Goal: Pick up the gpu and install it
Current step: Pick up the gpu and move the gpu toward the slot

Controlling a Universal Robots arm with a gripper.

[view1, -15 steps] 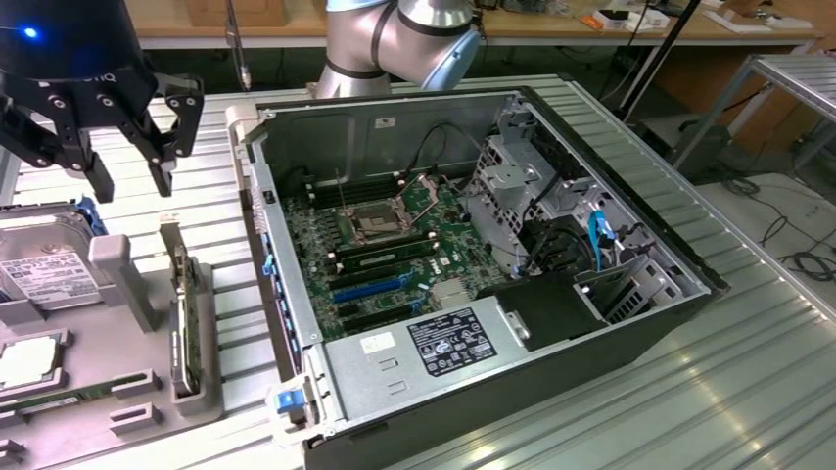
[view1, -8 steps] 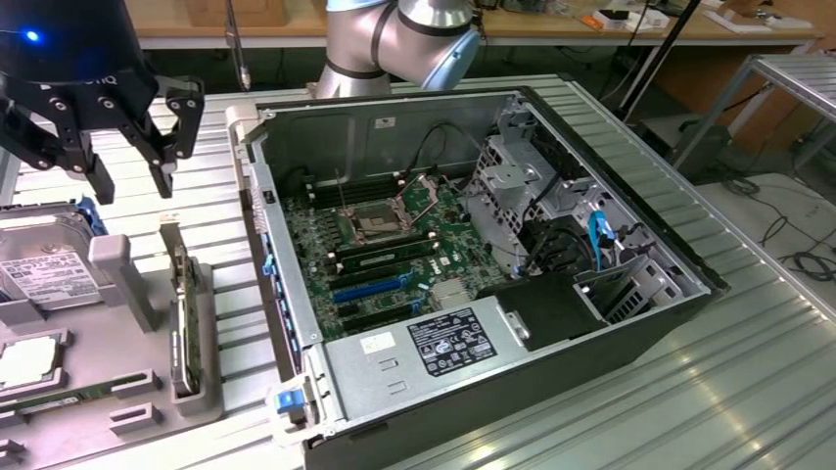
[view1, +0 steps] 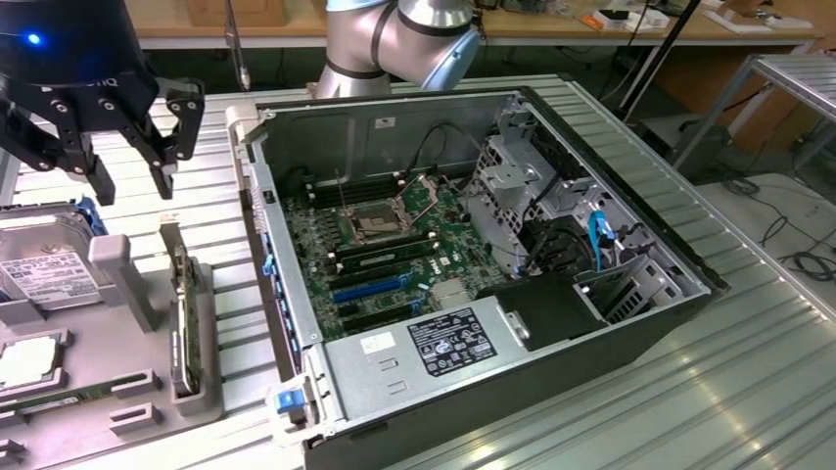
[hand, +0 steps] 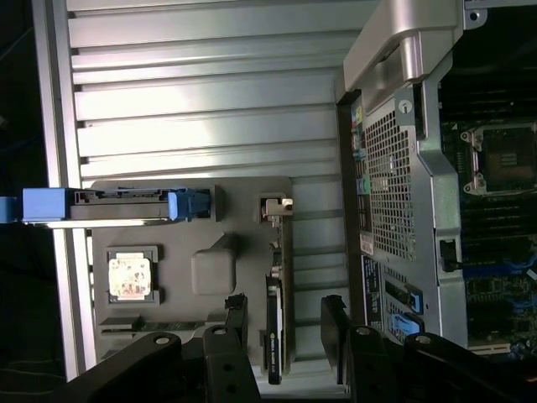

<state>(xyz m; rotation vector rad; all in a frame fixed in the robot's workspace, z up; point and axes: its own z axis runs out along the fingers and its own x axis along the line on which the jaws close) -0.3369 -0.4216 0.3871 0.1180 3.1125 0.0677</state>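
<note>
Thin dark gpu (hand: 274, 332) stands on edge in grey holder (hand: 201, 277), gripper (hand: 285, 304) jaws spread above it

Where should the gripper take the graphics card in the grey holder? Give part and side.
Probably its upper long edge, mid-length, from straight above, pinching the two flat faces. The graphics card stands on edge in a slot of the grey holder, leaving just that edge free.
</note>
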